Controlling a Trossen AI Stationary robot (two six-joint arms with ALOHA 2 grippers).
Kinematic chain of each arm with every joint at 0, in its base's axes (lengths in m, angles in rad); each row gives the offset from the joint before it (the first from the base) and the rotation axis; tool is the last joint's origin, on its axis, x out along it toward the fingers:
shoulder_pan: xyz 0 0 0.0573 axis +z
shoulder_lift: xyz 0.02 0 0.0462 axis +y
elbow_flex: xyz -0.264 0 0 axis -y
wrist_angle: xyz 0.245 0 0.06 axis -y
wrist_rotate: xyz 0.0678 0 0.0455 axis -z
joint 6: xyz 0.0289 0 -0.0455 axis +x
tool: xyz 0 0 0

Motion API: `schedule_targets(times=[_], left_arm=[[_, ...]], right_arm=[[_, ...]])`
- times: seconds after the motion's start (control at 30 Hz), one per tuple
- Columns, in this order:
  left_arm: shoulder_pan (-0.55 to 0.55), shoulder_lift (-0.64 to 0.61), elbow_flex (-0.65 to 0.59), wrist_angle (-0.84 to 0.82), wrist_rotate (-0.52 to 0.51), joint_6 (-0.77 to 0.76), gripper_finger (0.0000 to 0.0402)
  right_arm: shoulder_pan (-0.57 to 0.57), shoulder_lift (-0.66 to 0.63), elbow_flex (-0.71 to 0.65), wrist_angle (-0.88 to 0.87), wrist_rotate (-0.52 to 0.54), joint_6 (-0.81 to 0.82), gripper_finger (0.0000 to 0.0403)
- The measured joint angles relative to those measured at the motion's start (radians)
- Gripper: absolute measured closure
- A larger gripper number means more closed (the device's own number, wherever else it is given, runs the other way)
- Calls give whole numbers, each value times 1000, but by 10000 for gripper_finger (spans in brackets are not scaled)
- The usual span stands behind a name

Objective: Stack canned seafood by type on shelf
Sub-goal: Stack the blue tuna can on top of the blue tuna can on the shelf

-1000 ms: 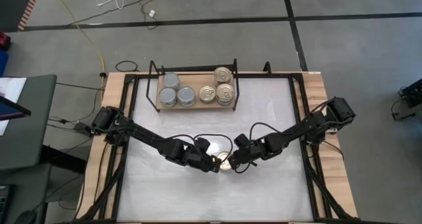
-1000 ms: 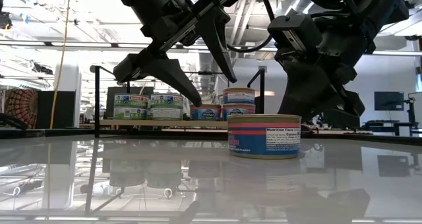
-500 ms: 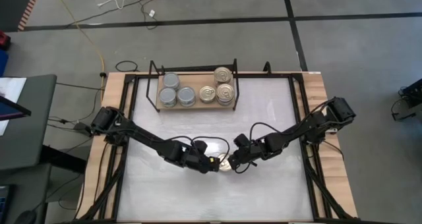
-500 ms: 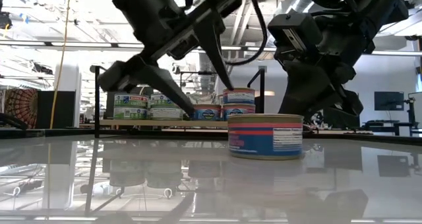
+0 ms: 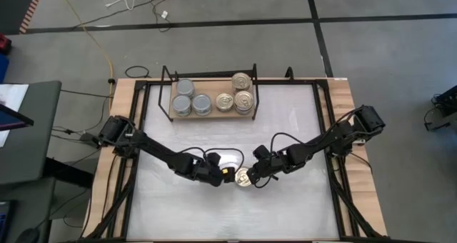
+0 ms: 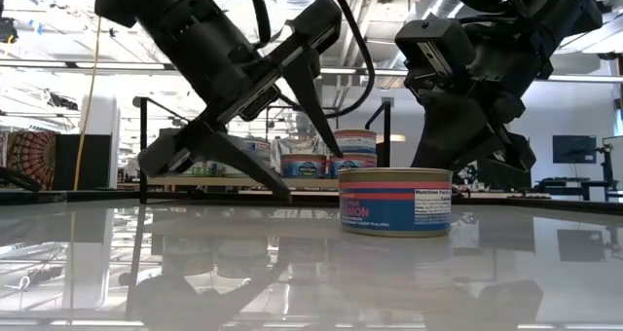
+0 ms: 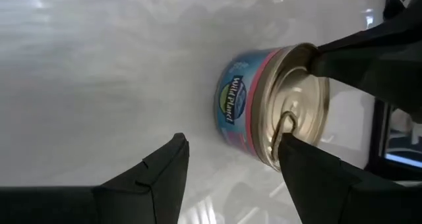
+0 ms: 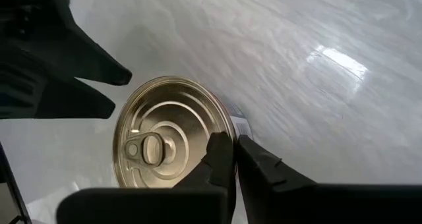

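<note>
**A:** Where is the loose can?

**B:** A gold-topped can with a ring pull stands upright on the white table, near its middle, well apart from the shelf at the far edge, which holds three silver-topped cans and three gold-topped cans.

**A:** And the grippers?

**B:** The left gripper sits just beside the can, fingers spread apart and empty. The right gripper has its fingers pressed nearly together at the can's rim; I cannot tell whether they pinch it.
</note>
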Motion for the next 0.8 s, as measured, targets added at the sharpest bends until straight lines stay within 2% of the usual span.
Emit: schedule_targets(times=[0.17, 0.5, 0.8], left_arm=[[0, 0, -38, 114, 0, -11, 180], [0, 0, -63, 199, 10, -14, 180], [-3, 0, -62, 198, 28, -32, 180]], right_arm=[[0, 0, 0, -6, 0, 1, 365], [-2, -2, 2, -33, -1, 11, 382], [-2, -1, 1, -47, -1, 22, 383]])
